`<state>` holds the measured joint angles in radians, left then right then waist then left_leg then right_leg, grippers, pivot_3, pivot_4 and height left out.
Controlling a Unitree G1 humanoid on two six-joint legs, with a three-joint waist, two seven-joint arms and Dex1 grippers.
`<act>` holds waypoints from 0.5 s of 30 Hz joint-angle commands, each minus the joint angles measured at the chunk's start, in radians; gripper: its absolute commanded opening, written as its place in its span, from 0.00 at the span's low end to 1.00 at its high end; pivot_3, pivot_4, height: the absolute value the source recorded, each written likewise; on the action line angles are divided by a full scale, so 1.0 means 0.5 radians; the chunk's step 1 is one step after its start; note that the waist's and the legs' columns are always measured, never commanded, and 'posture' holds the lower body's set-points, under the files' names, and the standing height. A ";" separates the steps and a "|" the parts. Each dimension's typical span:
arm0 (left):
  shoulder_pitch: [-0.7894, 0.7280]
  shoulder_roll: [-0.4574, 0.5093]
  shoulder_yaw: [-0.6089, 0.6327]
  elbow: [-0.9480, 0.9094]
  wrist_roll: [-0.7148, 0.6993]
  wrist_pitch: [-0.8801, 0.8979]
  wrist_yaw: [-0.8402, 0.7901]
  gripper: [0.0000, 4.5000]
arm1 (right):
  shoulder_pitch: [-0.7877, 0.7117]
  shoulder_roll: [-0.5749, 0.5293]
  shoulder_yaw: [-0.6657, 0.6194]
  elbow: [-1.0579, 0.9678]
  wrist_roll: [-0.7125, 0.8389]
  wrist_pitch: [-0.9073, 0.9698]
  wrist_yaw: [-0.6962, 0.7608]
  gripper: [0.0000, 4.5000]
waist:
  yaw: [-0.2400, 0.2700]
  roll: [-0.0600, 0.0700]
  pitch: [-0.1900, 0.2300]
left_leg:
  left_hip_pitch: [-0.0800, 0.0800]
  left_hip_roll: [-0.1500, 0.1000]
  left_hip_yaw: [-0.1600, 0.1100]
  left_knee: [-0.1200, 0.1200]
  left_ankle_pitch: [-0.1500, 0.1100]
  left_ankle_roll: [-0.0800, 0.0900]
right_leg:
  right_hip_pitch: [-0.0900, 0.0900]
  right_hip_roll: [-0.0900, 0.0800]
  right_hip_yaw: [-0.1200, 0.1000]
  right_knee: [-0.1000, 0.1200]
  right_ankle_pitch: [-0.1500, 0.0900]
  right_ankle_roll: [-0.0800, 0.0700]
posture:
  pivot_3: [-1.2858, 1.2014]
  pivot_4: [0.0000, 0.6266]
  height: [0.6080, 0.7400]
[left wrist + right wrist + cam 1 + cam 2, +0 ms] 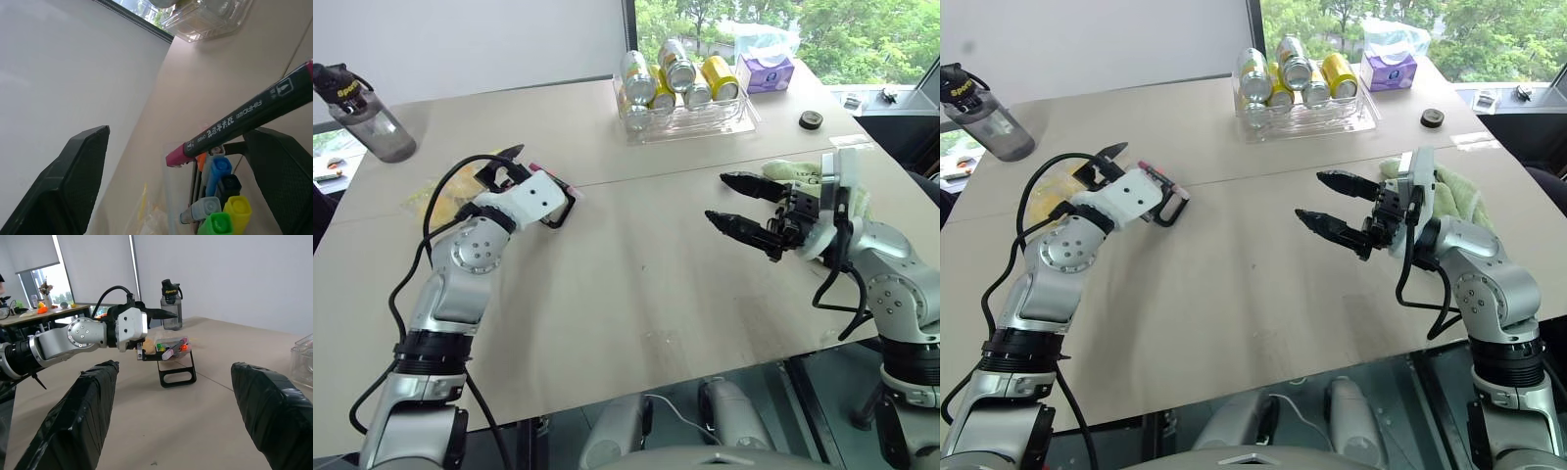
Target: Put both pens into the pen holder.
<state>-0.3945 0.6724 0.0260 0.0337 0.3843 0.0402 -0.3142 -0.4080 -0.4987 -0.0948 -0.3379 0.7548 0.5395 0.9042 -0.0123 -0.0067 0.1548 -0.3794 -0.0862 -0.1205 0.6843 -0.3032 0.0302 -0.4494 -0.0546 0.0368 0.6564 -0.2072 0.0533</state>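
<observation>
You see the left gripper [499, 166] at the pen holder [174, 363], on the left part of the desk [636, 284]. Its jaws are wide open and hold nothing. In the left wrist view the pink-ended pen [244, 117] lies slanted across the top of the holder, between the two black fingers [68, 181], and I cannot tell if any finger touches it. Its pink end [175, 157] rests just above the coloured marker caps [220, 215] that stand inside the holder: orange, blue, black, grey, yellow and green. In the right wrist view you see the same pen sticking out of the holder with its pale pink end toward the camera, and the black loop frame [178, 374] of the holder stands on the desk.

The right gripper [744, 206] hovers above the right part of the desk, well apart from the holder, and points to the left. Its jaws are open and empty.

Behind the right gripper a pale green cloth [1449, 196] lies on the desk. At the far edge stands a clear tray [690, 119] with drink cans [677, 67], beside it a purple tissue box [766, 70] and a small dark round thing [812, 119]. A grey water bottle [367, 116] stands at the far left corner.
</observation>
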 commanded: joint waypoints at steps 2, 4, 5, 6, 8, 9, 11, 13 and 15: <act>-0.051 -0.046 0.038 -0.039 -0.024 0.037 0.063 0.99 | -0.014 0.025 0.002 -0.092 0.028 -0.033 -0.023 0.87 | 0.000 0.000 0.000 | 0.000 0.000 0.000 0.000 0.000 0.000 | 0.000 0.000 0.000 0.000 0.000 0.000 | 0.52 0.24 0.99; -0.060 -0.074 0.059 -0.051 -0.045 0.073 0.076 0.99 | -0.010 0.027 0.002 -0.098 0.031 -0.031 -0.029 0.87 | 0.000 0.000 0.000 | 0.000 0.000 0.000 0.000 0.000 0.000 | 0.000 0.000 0.000 0.000 0.000 0.000 | 0.52 0.24 0.99; -0.067 -0.085 0.073 -0.054 -0.054 0.090 0.083 0.99 | -0.008 0.028 0.003 -0.100 0.032 -0.031 -0.033 0.87 | 0.000 0.000 0.000 | 0.000 0.000 0.000 0.000 0.000 0.000 | 0.000 0.000 0.000 0.000 0.000 0.000 | 0.52 0.24 0.99; -0.075 -0.094 0.087 -0.056 -0.066 0.108 0.089 0.99 | -0.005 0.028 0.003 -0.103 0.033 -0.031 -0.035 0.87 | 0.000 0.000 0.000 | 0.000 0.000 0.000 0.000 0.000 0.000 | 0.000 0.000 0.000 0.000 0.000 0.000 | 0.52 0.24 0.99; -0.102 -0.109 0.124 -0.044 -0.105 0.154 0.104 0.99 | -0.001 0.028 0.003 -0.109 0.037 -0.028 -0.039 0.87 | 0.000 0.000 0.000 | 0.000 0.000 0.000 0.000 0.000 0.000 | 0.000 0.000 0.000 0.000 0.000 0.000 | 0.52 0.24 0.99; -0.115 -0.111 0.137 -0.038 -0.123 0.170 0.110 0.99 | 0.000 0.028 0.003 -0.112 0.038 -0.027 -0.041 0.87 | 0.000 0.000 0.000 | 0.000 0.000 0.000 0.000 0.000 0.000 | 0.000 0.000 0.000 0.000 0.000 0.000 | 0.52 0.24 0.99; -0.137 -0.098 0.136 -0.025 -0.134 0.180 0.108 0.99 | 0.004 0.028 0.002 -0.117 0.040 -0.027 -0.044 0.87 | -0.001 0.000 0.000 | 0.000 0.000 0.000 0.001 0.000 0.000 | 0.000 0.000 0.000 0.000 0.000 0.000 | 0.52 0.24 0.99; -0.148 -0.092 0.133 -0.018 -0.139 0.179 0.104 0.99 | 0.009 0.027 0.000 -0.120 0.041 -0.028 -0.044 0.87 | 0.000 0.000 0.000 | 0.000 0.000 0.000 0.001 0.000 0.000 | 0.000 0.000 0.000 0.000 0.000 0.000 | 0.52 0.24 0.99; -0.152 -0.091 0.128 -0.013 -0.141 0.175 0.103 0.99 | 0.013 0.026 -0.002 -0.122 0.041 -0.031 -0.042 0.87 | 0.000 0.000 0.000 | 0.000 0.000 0.000 0.001 0.000 0.000 | 0.000 0.000 0.000 0.000 0.000 0.000 | 0.52 0.24 0.99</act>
<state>-0.4570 0.6158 0.0700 0.0339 0.3185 0.1307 -0.2767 -0.4013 -0.4851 -0.0848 -0.3540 0.7552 0.5397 0.8844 -0.0121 -0.0068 0.1547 -0.3793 -0.0863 -0.1205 0.6846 -0.3031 0.0302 -0.4494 -0.0546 0.0368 0.6565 -0.2072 0.0533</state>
